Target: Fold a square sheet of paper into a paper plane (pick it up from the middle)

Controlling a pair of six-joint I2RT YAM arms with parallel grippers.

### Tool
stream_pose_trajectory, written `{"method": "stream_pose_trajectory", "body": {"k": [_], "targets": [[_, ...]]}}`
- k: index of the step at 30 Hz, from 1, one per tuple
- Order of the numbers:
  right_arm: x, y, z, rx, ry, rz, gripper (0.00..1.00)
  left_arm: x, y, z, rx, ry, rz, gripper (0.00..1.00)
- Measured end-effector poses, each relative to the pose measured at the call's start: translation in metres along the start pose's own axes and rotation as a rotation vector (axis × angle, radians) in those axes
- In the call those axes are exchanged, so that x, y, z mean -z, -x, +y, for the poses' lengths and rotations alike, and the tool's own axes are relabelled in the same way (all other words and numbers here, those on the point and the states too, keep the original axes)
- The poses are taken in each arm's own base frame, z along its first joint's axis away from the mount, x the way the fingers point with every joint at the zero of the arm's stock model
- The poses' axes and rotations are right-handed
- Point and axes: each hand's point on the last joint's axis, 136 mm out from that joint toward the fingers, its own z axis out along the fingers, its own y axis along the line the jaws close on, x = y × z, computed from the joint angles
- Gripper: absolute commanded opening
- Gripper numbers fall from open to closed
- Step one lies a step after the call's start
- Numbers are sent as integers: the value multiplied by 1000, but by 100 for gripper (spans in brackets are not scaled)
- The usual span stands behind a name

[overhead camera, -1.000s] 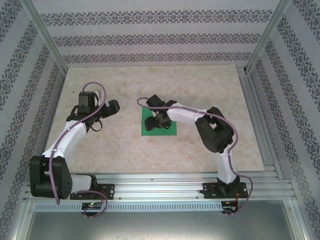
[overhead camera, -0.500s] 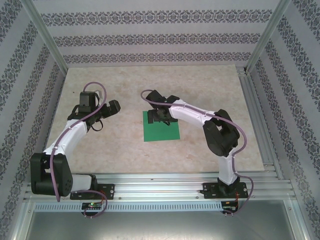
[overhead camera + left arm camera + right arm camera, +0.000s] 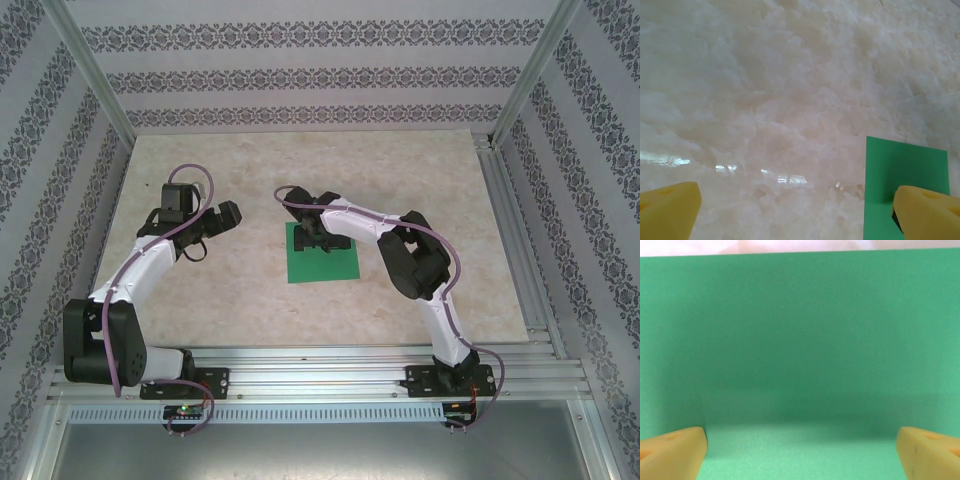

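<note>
Green sheet [image 3: 325,268] flat on the table [image 3: 200,160], right gripper [image 3: 318,238] spread wide just above its far half, left gripper [image 3: 222,216] released, well apart to the left

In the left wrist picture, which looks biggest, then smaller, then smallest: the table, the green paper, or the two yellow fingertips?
Largest to smallest:
1. the table
2. the green paper
3. the two yellow fingertips, which look alike, so no order between them. They sit nearest the camera, so they may look bigger than they are.

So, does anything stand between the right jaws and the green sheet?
Nothing visible does. The right jaws stand open directly over the square sheet of paper, only bare green paper between them.
</note>
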Motion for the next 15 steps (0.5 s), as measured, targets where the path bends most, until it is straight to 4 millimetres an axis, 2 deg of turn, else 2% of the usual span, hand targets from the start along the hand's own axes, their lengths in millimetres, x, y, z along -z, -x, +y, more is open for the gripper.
{"method": "stream_pose_trajectory", "body": {"k": [15], "targets": [[-9, -4, 5, -19, 54, 20, 84, 0, 0, 0, 1, 1, 3, 100]]}}
